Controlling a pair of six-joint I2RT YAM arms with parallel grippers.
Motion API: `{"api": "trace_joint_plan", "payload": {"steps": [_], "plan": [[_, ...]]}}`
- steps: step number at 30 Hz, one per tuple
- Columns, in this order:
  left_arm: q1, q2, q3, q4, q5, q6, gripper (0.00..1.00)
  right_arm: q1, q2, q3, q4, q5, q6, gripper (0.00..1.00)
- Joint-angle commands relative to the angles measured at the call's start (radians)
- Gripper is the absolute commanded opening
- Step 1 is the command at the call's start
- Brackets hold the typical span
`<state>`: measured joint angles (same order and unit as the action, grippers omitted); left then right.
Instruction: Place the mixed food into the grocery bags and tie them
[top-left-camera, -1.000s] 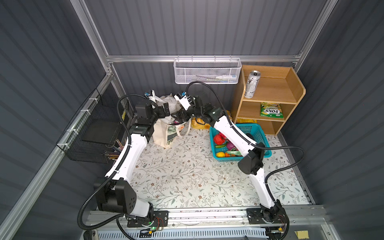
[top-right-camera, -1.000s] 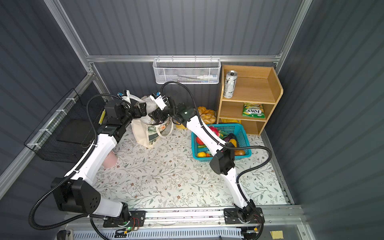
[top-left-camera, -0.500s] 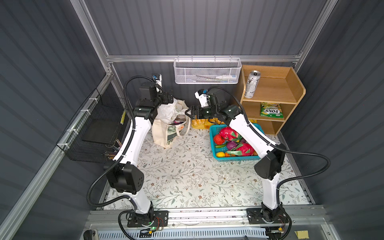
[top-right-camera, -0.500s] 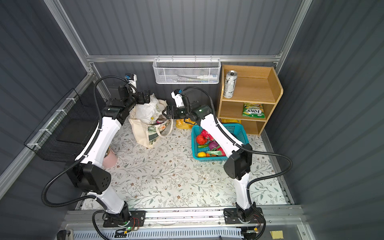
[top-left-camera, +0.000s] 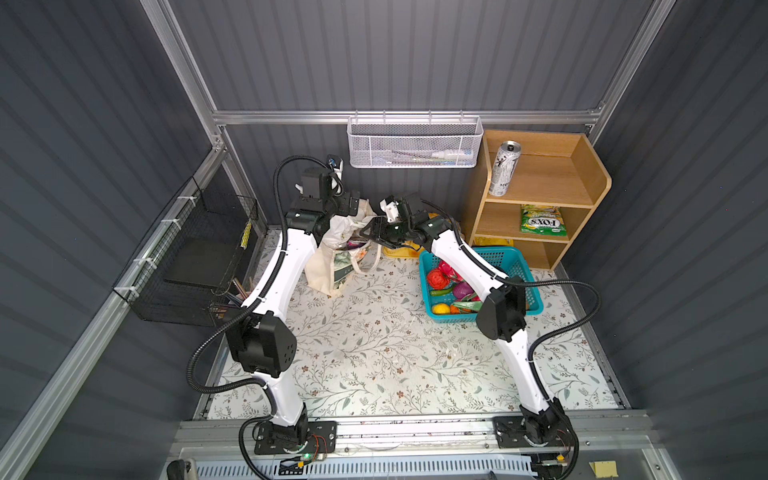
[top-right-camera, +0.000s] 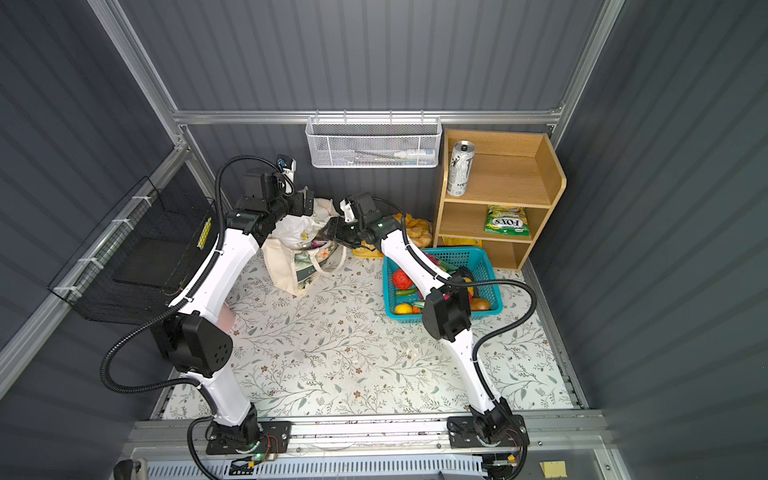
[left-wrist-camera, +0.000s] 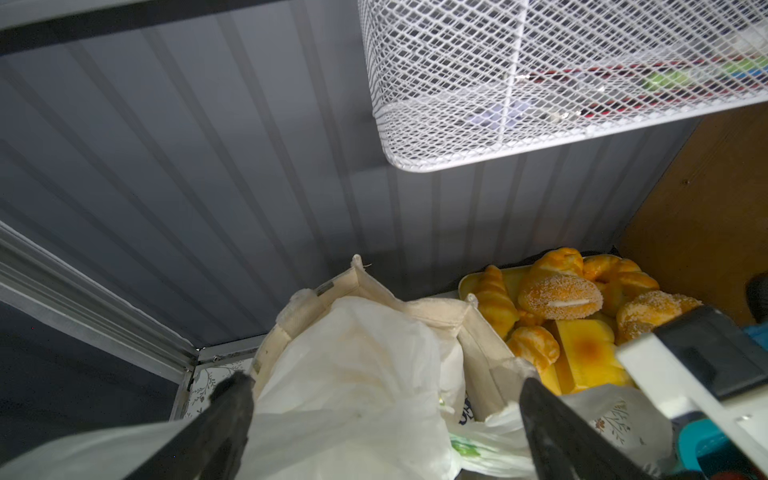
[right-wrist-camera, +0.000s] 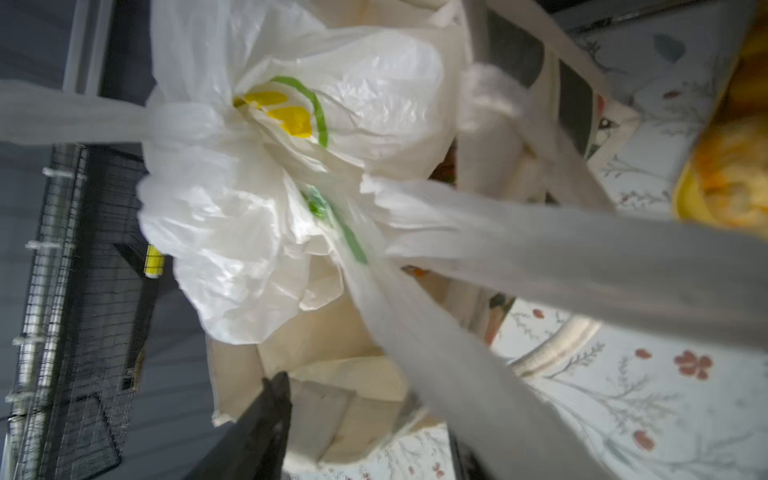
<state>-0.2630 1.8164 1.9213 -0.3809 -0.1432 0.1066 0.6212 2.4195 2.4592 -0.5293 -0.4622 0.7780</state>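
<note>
- Top views: the canvas tote (top-left-camera: 328, 270) (top-right-camera: 284, 266) stands on the flowered tabletop (top-left-camera: 374, 353) near the back wall, left of centre. The white plastic bag (top-left-camera: 347, 220) (top-right-camera: 297, 230) bulges from its mouth.
- Left fingers (top-left-camera: 353, 204) (top-right-camera: 306, 203) sit at the bag's upper back. Right fingers (top-left-camera: 371, 231) (top-right-camera: 334, 232) meet the bag's top from the right. Too small here to read either gap.
- Drink can (top-left-camera: 504, 168) is upright on the top level of the wooden shelf (top-left-camera: 598, 183), with the FOX'S pouch (top-left-camera: 542, 220) one level down. Both are well apart from the arms.
- Room: the bread tray (top-left-camera: 395, 251) is just right of the tote, and the teal basket (top-left-camera: 498, 251) lies under the right forearm. Open tabletop lies in front.
- Left wrist view: left fingers (left-wrist-camera: 232, 415) are spread wide, with the plastic bag (left-wrist-camera: 353, 374) filling the space between them. The tote's rim (left-wrist-camera: 415, 305) lies beyond, and the bread tray (left-wrist-camera: 467, 284) is just beside it. The white mesh basket (left-wrist-camera: 540, 83) hangs overhead.
- Right wrist view: the plastic bag's gathered neck (right-wrist-camera: 291, 199) shows lemon print. Blurred handle strips run toward the camera. One of the right fingers (right-wrist-camera: 266, 419) shows clear of the plastic; the other is mostly hidden behind a strip. Cannot tell whether a strip is pinched.
</note>
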Motion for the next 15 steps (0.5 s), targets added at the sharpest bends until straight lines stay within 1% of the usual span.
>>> {"api": "trace_joint_plan", "payload": {"steps": [1,3,4,6,9,11,15], "plan": [[0.004,-0.040,0.001,-0.021,-0.005,0.024,1.00,0.007,0.004,0.010,-0.021,-0.034,0.017,0.25],[0.004,-0.034,0.036,-0.066,0.019,0.025,1.00,0.006,-0.044,-0.050,-0.006,-0.025,-0.009,0.05],[0.004,-0.024,0.065,-0.102,0.030,0.019,1.00,0.006,-0.076,-0.089,0.003,-0.016,-0.023,0.00],[0.002,-0.013,0.104,-0.151,0.044,0.013,1.00,0.005,-0.132,-0.150,0.014,-0.012,-0.049,0.00],[-0.010,-0.035,0.083,-0.145,0.051,0.017,1.00,0.004,-0.212,-0.218,0.008,-0.018,-0.099,0.00],[-0.027,-0.046,0.088,-0.158,0.051,0.040,1.00,0.003,-0.261,-0.248,-0.012,-0.031,-0.137,0.00],[-0.068,-0.046,0.147,-0.244,0.053,0.079,1.00,0.004,-0.361,-0.331,-0.081,-0.062,-0.234,0.00]]}}
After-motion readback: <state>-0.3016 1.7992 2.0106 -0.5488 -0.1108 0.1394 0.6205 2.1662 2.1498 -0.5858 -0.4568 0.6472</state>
